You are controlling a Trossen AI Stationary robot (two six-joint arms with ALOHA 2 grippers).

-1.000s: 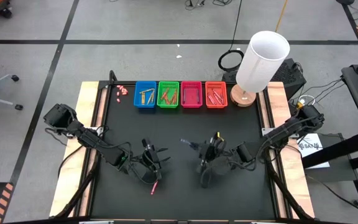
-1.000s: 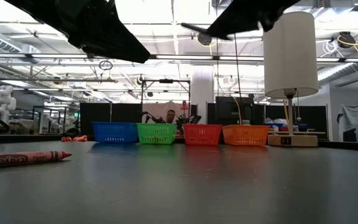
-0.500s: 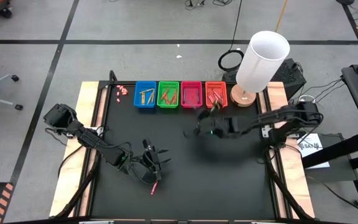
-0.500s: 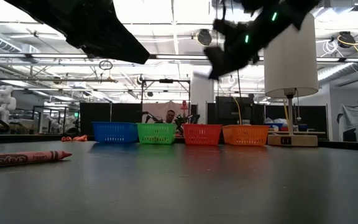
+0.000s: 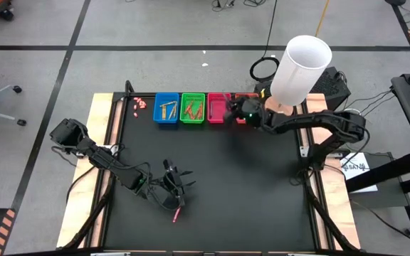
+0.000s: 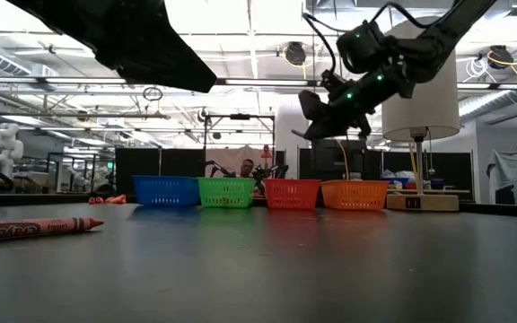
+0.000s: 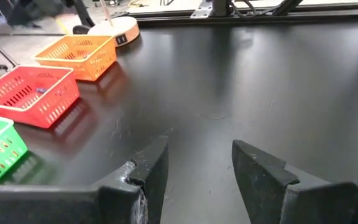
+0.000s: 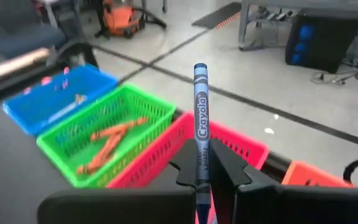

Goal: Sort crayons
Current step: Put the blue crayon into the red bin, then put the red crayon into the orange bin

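**Right end effector holding a blue crayon above the basket row**

The right end effector (image 8: 202,177) is clamped on a blue crayon (image 8: 200,112), which stands upright between the jaws with its long axis pointing away from the wrist and its printed wrapper facing the camera. In the high view this end effector (image 5: 242,108) hangs over the far row of baskets, about where the pink basket (image 5: 218,108) meets the orange basket (image 5: 247,117). The low view shows it well above the basket rims, not yet lowered. The relation that governs the coming move is lateral. The blue basket (image 5: 166,109) lies at the row's other end, on the left arm's side, with the green basket (image 5: 192,108) and the pink basket between. The green basket holds orange sticks (image 8: 107,142), and the blue basket holds a few pale ones. If colour matches basket, the crayon probably has to travel along the row before release; that is a judgement only.

The left end effector (image 7: 194,165), jaws parted and holding nothing, waits low over the near left part of the dark surface (image 5: 262,185). A red crayon (image 5: 177,213) lies flat just beside it, its long axis roughly toward the row; the left arm is far nearer to it.
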